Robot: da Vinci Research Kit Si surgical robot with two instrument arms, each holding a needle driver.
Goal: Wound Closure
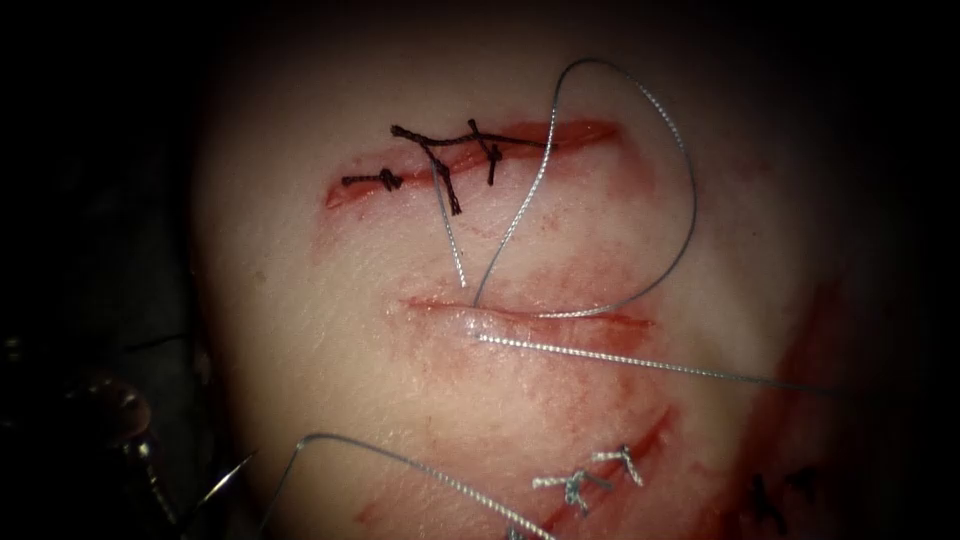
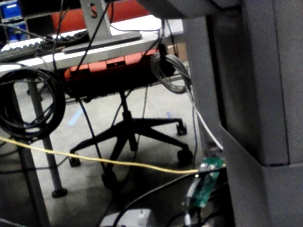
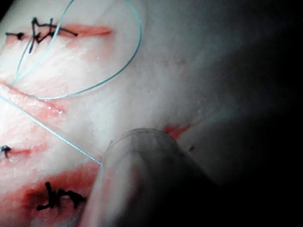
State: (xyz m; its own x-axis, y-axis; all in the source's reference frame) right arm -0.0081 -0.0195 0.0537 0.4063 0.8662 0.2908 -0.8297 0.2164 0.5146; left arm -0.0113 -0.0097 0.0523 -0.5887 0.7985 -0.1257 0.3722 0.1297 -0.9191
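Thread (image 1: 690, 200) loops above cut (image 1: 530, 315) | needle (image 1: 225, 485) (lower left) off tissue (image 1: 300, 300)

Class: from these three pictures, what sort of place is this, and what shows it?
Probably a lab bench for suture practice, not a theatre: stitched cuts in a tissue slab, loose thread, and an office chair among coiled cables.

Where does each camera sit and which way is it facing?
Endoscope: above and in front, facing the cut tissue; left tool dim beside it.
Left wrist: on the left arm, facing the room, an office chair.
Right wrist: on the right arm, close over the tissue; blurred right tool meets the thread.
Shared: endoscope and right wrist both show the thread, dark stitches.
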